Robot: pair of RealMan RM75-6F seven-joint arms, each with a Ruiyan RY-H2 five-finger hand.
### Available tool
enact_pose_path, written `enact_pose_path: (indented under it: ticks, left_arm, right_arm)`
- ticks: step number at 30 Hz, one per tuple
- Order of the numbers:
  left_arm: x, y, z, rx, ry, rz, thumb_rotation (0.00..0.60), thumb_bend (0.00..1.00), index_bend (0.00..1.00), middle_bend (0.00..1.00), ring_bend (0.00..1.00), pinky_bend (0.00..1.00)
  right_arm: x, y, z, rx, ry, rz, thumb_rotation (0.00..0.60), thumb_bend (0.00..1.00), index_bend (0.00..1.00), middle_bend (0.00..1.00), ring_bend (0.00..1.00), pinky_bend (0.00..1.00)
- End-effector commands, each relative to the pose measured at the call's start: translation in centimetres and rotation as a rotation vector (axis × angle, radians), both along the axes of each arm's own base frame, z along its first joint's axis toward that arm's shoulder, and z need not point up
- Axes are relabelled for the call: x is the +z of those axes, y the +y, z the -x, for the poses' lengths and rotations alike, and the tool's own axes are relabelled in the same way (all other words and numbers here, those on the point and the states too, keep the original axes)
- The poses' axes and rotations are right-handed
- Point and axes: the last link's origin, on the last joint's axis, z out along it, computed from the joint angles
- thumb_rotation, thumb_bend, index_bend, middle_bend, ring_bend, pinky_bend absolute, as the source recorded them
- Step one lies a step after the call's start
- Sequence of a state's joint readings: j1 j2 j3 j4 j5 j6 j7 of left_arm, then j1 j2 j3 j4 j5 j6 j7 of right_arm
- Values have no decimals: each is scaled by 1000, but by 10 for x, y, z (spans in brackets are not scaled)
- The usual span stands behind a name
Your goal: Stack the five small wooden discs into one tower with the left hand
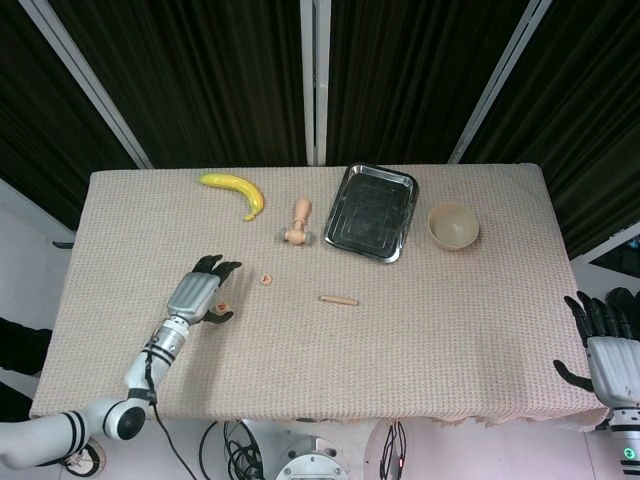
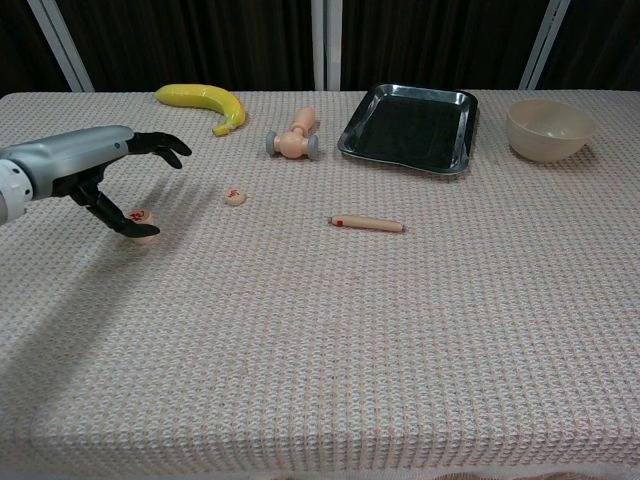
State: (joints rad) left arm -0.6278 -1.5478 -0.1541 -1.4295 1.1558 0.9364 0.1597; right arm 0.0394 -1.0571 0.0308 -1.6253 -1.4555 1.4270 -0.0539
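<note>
Small wooden discs with red marks lie on the woven cloth. A short stack of discs sits right under my left hand (image 2: 92,168) (image 1: 200,291), whose thumb curls down against its near side while the other fingers stretch out apart above it, holding nothing. Another disc (image 2: 235,196) (image 1: 267,279) lies apart, a short way right of that hand. No other discs show in either view. My right hand (image 1: 606,335) hangs past the table's front right corner, fingers spread and empty.
A wooden stick (image 2: 367,223) lies mid-table. Along the back stand a banana (image 2: 205,100), a wooden toy hammer (image 2: 293,140), a metal tray (image 2: 452,165) and a beige bowl (image 2: 548,128). The cloth-covered table (image 2: 330,350) stretches wide in front.
</note>
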Motion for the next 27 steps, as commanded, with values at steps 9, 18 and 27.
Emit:
enact_pose_path:
  ticks: [9,18,27]
  left_arm:
    - [3,2,0,8,-15,14,600,203,138,153,0,0]
    - [3,3,1,14,-17,15,600,202,138,154,0,0]
    - [3,4,1,16,-17,15,600,203,138,154,0,0]
  right_arm:
    - [-2,0,1,-4,0,-7,600,143,0,0,0,0]
    - [-1,0,2,-7,1,-5,600,143,0,0,0,0]
    - [-2,0,1,-6,1,-6,600,143,0,0,0,0]
